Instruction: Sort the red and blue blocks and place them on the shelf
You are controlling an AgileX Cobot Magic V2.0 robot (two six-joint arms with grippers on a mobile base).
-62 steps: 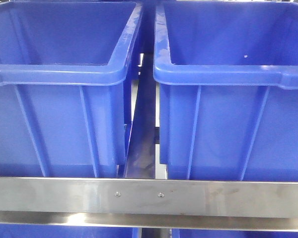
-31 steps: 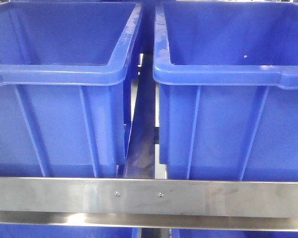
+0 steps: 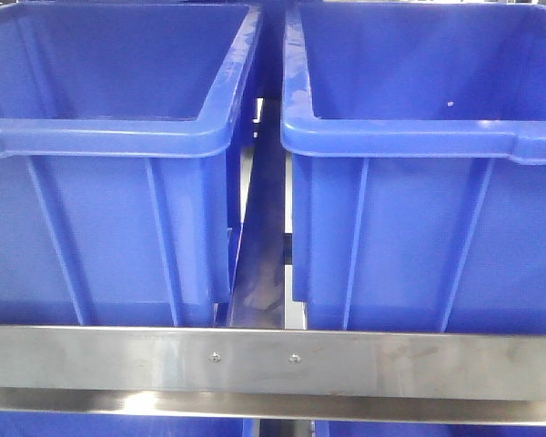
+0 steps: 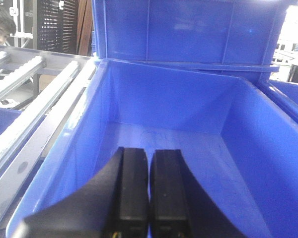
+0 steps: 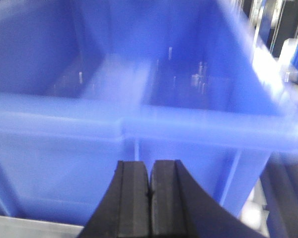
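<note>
Neither the red block nor the blue block shows in any view. The shelf's brushed steel front rail (image 3: 273,362) crosses the bottom of the front view, with two large blue bins above it. My left gripper (image 4: 149,153) is shut and empty, hanging over the inside of a blue bin (image 4: 64,163) whose floor is bare. My right gripper (image 5: 150,163) is shut and empty, in front of the outer wall of a blue bin (image 5: 64,163), just below its rim. Neither gripper shows in the front view.
The left bin (image 3: 100,182) and the right bin (image 3: 419,182) stand side by side with a narrow gap (image 3: 264,246) between them. Roller tracks (image 4: 25,99) run left of the bin in the left wrist view. A person's head (image 4: 1,27) shows far left.
Nothing in the front view has visibly changed.
</note>
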